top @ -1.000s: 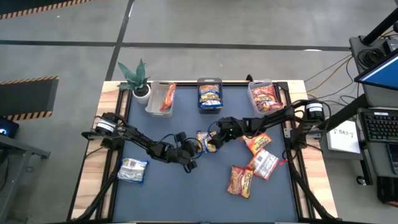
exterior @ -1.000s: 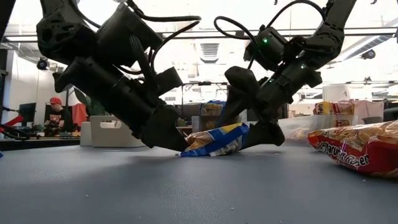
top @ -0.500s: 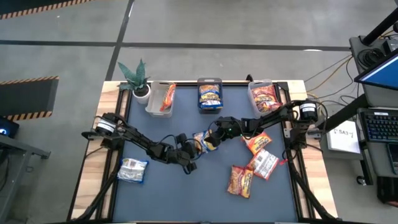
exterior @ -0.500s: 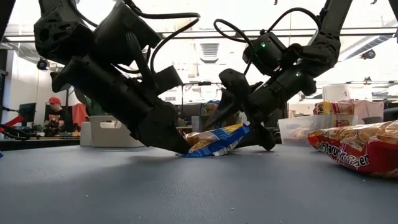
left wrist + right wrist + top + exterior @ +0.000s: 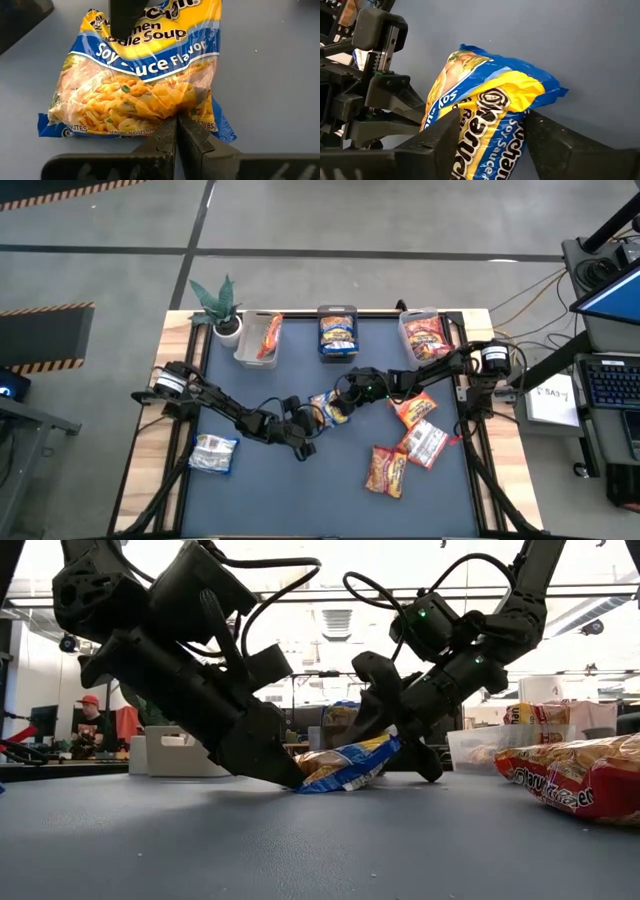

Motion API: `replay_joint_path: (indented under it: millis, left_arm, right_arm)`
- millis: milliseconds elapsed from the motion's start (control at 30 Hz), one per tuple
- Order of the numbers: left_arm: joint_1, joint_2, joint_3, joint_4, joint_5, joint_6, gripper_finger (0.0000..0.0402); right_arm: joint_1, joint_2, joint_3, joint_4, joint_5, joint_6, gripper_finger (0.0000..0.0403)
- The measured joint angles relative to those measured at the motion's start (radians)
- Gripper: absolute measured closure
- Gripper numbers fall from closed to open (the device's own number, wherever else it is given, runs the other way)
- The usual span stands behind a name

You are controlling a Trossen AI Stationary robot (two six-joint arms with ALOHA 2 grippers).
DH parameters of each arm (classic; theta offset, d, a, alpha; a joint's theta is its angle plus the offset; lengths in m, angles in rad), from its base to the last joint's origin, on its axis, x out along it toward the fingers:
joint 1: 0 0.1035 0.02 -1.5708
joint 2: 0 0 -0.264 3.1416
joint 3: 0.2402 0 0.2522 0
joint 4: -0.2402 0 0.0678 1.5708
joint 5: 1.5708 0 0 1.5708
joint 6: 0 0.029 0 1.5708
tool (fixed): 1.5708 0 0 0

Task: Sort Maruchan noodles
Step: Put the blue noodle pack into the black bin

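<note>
We see both arms meeting near the middle of the tabletop point(image 5: 250, 500), over a blue-and-yellow soy sauce packet point(image 5: 328, 408). The left hand point(image 5: 177, 131) has its fingers pressed together on the packet's lower edge, pinching the wrapper there. The right hand point(image 5: 490, 131) straddles the opposite end, one finger on each side of the yellow top, fingers parted around the packet; we cannot tell whether they are squeezing it. From tabletop level the packet point(image 5: 345, 764) is tilted, its left end down at the surface by the left hand and its right end raised toward the right hand.

At the far edge we have three bins in a row: the left bin point(image 5: 258, 338) holds an orange packet, the middle bin point(image 5: 337, 333) a blue-and-yellow one, the right bin point(image 5: 427, 335) a red one. A small potted plant point(image 5: 222, 305) stands at the far left corner, just beside the left bin.

Loose packets remain on the tabletop. A silvery white packet point(image 5: 213, 454) lies toward the near left edge, well apart from the rest. On the right side an orange-red packet point(image 5: 415, 411) sits just beyond a white-and-red packet point(image 5: 426, 443), with another orange packet point(image 5: 387, 471) near them, closer to the near edge.
</note>
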Motion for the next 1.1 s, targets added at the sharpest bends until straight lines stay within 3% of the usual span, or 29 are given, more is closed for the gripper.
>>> replay_joint_path:
  millis: [200, 600, 767, 900, 1100]
  left_arm:
    - [-0.008, -0.002, 0.000, -0.001, -0.009, 0.000, 0.0401]
    - [-0.010, -0.002, 0.001, -0.004, -0.011, -0.011, 0.0401]
    - [-0.011, -0.002, 0.002, -0.003, -0.011, -0.016, 0.0401]
    - [-0.007, -0.002, 0.003, 0.000, -0.023, -0.018, 0.0401]
    - [-0.007, -0.003, 0.003, 0.001, -0.030, -0.018, 0.0401]
  right_arm:
    - [0.000, -0.012, 0.000, 0.008, 0.009, -0.023, 0.0237]
    - [0.015, -0.045, 0.052, 0.027, 0.008, -0.111, 0.0239]
    - [0.038, -0.050, 0.094, 0.041, -0.042, -0.136, 0.0239]
    - [0.048, -0.045, 0.110, -0.007, -0.114, -0.135, 0.0226]
    - [0.052, -0.047, 0.145, -0.124, -0.086, -0.208, 0.0215]
